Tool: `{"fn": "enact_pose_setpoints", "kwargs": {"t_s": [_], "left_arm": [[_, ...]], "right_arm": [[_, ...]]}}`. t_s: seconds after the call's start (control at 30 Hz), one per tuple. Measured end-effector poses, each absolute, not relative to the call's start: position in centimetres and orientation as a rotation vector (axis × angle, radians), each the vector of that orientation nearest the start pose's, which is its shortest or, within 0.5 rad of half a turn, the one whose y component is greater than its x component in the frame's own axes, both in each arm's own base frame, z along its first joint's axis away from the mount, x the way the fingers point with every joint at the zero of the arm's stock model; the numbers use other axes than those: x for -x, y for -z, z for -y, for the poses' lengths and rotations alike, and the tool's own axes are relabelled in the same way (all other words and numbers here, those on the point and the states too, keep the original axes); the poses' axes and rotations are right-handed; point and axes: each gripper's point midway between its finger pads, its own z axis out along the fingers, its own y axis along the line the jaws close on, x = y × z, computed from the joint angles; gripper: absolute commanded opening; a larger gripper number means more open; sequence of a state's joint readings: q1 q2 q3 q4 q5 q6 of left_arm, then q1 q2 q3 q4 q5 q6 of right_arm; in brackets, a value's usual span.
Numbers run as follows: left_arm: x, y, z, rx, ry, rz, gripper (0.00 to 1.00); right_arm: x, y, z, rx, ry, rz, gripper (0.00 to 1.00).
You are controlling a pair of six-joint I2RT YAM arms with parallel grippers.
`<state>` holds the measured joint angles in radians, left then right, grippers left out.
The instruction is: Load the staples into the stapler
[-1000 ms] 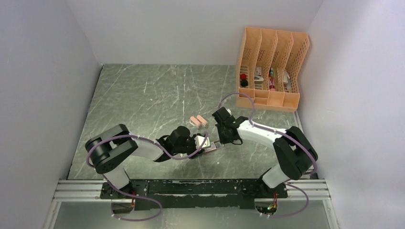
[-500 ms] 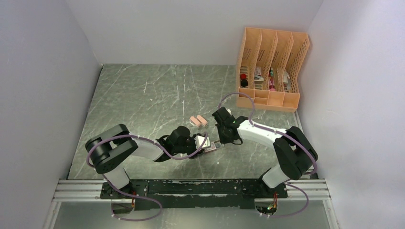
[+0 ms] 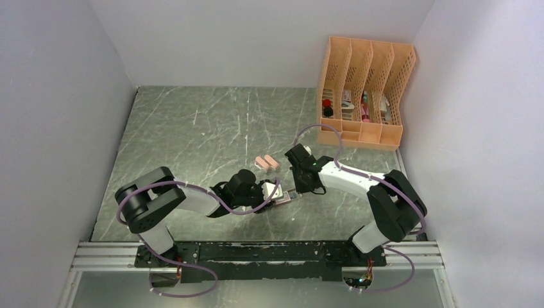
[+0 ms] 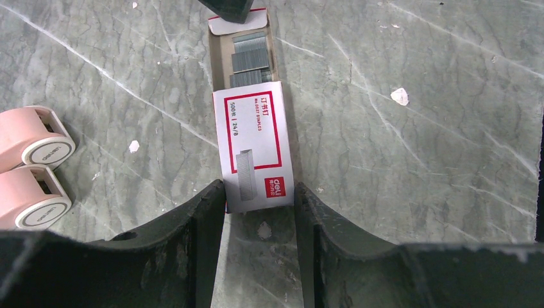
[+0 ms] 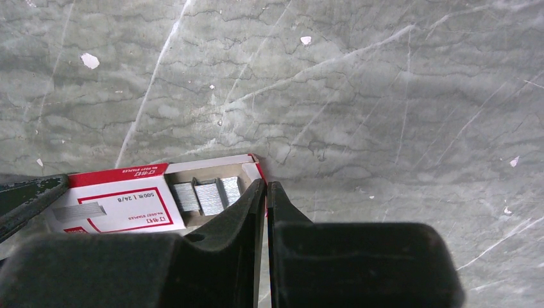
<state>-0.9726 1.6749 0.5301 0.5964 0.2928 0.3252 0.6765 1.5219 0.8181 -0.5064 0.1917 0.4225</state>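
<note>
Staple box [image 4: 253, 151] lies flat on the table [image 3: 192, 135], red-and-white sleeve slid partway off the grey tray [image 4: 247, 38] so three staple strips [image 4: 249, 59] show in the exposed end. Left gripper [image 4: 260, 204] grasps the sleeve end: one finger [image 4: 208, 218] on each long side, both touching the cardboard, box running straight out ahead from between the jaws. Right gripper [image 5: 265, 192] is at the opposite, open end of the box; jaws clenched nearly together, only a thin slit between them, tips touching the tray's end flap at its corner. Can't tell whether that flap is pinched or the tips are just pressed on it. From the right wrist, the strips sit just left of the right fingertips, sleeve further left. In the left wrist view the right fingertip shows as a dark wedge at the far end of the tray, directly ahead of the left jaws. Two pink staplers [image 4: 32, 170] lie side by side, touching each other, left of the left jaws and apart from the box; overhead they sit beyond both grippers. Orange organiser [image 3: 365, 90] stands at the table's far right corner, well apart from both jaws.
</note>
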Motion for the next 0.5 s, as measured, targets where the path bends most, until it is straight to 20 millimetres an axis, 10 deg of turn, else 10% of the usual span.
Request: {"fn": "enact_pose_setpoints", "kwargs": {"t_s": [0.5], "left_arm": [[-19.1, -1.6, 34.8, -1.454, 0.691, -1.616, 0.46]], "right_arm": [[-23.7, -3.3, -18.1, 0.311, -0.161, -2.67, 0.26]]}}
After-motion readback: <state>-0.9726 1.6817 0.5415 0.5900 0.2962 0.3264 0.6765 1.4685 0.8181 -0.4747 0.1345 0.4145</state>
